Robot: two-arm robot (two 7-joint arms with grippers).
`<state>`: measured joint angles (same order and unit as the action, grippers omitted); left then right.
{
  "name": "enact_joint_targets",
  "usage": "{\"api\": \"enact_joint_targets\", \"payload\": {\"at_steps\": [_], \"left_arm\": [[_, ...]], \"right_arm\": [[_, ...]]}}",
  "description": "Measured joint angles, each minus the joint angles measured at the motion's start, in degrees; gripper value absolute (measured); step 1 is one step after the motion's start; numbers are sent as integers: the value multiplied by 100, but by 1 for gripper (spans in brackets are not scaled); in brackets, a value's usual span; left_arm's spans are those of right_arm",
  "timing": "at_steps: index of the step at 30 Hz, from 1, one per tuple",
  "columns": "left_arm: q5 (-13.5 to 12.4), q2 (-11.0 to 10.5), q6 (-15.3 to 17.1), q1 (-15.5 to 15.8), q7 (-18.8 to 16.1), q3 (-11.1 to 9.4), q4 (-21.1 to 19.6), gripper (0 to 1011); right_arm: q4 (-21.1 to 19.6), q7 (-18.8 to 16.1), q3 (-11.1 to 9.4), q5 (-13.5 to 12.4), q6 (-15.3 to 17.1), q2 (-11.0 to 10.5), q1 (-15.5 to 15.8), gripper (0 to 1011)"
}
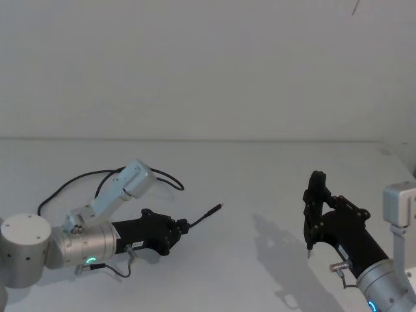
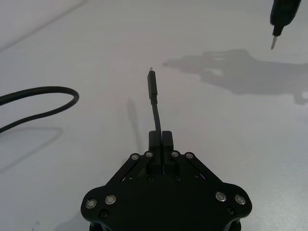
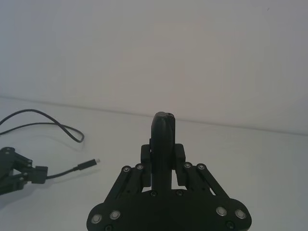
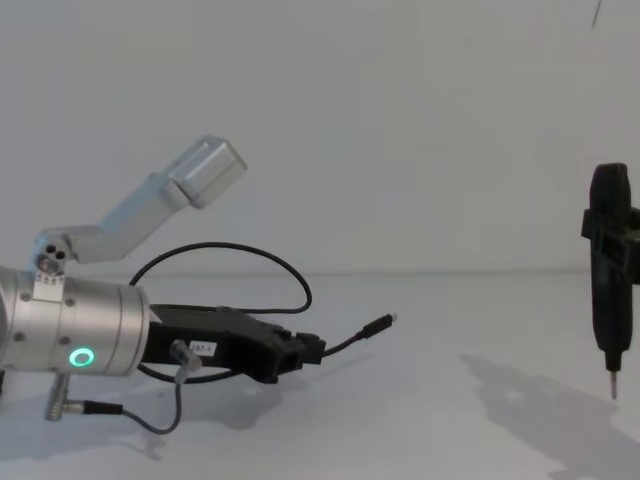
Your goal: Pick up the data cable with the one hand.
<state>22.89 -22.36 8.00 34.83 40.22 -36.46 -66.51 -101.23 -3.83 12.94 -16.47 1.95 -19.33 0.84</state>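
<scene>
Our left gripper (image 1: 185,225), lower left, clenches the data cable (image 1: 207,214) near its free end, so we lift slowly; right gripper (image 1: 318,208), lower right, grasps a dark tool (image 4: 607,300).

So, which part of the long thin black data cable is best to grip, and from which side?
Grip the long thin black data cable just behind its slim dark plug, where the left pincer is shut on it. Come from the cord side, in line with the plug: that stretch is straight, the rest loops. The right pincer, to the right, holds a black metal-tipped tool.
</scene>
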Motion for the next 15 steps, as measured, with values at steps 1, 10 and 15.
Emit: {"api": "enact_joint_targets", "payload": {"at_steps": [1, 10, 15], "left_arm": [[11, -13, 11, -16, -18, 8, -35, 40], [150, -241, 162, -290, -202, 119, -632, 40], [215, -348, 221, -419, -281, 156, -902, 40]], "right_arm": [[0, 0, 0, 0, 0, 0, 0, 279], [0, 0, 0, 0, 0, 0, 0, 279], [0, 0, 0, 0, 0, 0, 0, 279]]}}
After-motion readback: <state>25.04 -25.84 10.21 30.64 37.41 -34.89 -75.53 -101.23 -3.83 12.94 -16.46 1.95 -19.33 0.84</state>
